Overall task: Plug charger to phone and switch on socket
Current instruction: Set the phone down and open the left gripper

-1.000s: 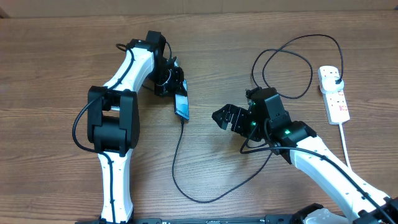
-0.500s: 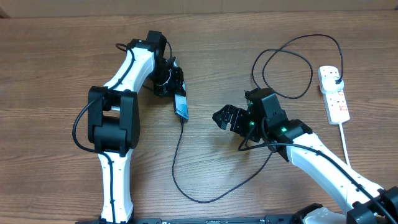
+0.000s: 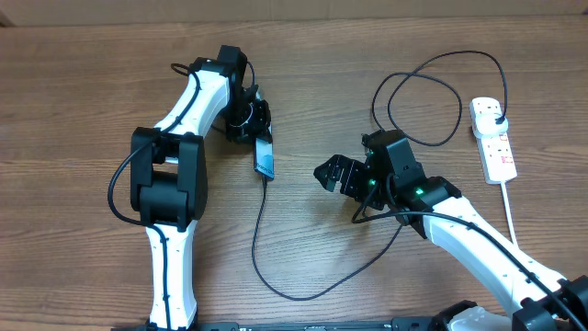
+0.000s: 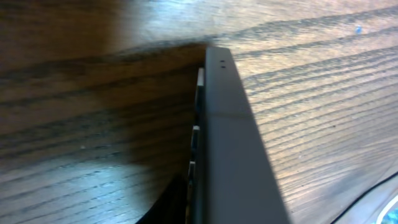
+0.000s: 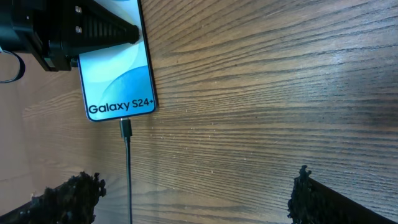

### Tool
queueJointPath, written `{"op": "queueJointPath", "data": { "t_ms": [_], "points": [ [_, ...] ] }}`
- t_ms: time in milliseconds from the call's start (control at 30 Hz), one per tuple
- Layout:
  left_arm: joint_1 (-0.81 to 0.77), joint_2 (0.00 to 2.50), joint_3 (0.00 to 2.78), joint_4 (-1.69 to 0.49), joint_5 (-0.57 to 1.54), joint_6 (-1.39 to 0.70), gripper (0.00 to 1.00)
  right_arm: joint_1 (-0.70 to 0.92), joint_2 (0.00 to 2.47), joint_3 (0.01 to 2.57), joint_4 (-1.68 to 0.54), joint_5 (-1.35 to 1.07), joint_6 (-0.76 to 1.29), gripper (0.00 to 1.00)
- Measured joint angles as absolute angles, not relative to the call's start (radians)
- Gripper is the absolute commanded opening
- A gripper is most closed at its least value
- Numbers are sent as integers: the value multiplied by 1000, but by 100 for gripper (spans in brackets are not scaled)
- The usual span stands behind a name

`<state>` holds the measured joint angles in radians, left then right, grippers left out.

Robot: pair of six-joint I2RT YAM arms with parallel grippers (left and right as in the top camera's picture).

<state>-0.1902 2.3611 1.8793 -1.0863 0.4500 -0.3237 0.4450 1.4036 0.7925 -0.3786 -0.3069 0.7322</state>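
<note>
The phone (image 3: pixel 265 158) is tilted up on its long edge on the wooden table with its light blue screen lit. My left gripper (image 3: pixel 252 121) is starting to open at its far end. The left wrist view shows the phone's dark edge (image 4: pixel 230 137) close up beside one dark finger (image 4: pixel 169 208). In the right wrist view the phone (image 5: pixel 118 68) reads "Galaxy S24+", and the charger's small plug tip (image 5: pixel 126 129) sits in its near end. The thin black charger cable (image 3: pixel 260 248) loops across the table to a white plug (image 3: pixel 497 112) in the socket (image 3: pixel 494 142). My right gripper (image 3: pixel 331 175) is open and empty to the right of the phone, its fingers apart (image 5: pixel 189 199).
The socket's thick white cord (image 3: pixel 511 216) runs toward the front right edge. Loops of the black cable (image 3: pixel 432 92) lie between my right arm and the socket. The table's far edge is just behind the left arm.
The phone's near end has shifted slightly to the left in my left gripper. My right arm came down a little and now holds still.
</note>
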Motion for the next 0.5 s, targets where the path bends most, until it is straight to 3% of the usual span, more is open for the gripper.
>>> {"op": "queueJointPath", "data": {
  "t_ms": [167,500],
  "points": [
    [-190,2361,1879,-1089,430,-330,25,445,1404,793,-378,-307,733,100],
    [-190,2361,1879,-1097,411,-335,30,445,1404,793,-379,-307,732,100]
  ]
}}
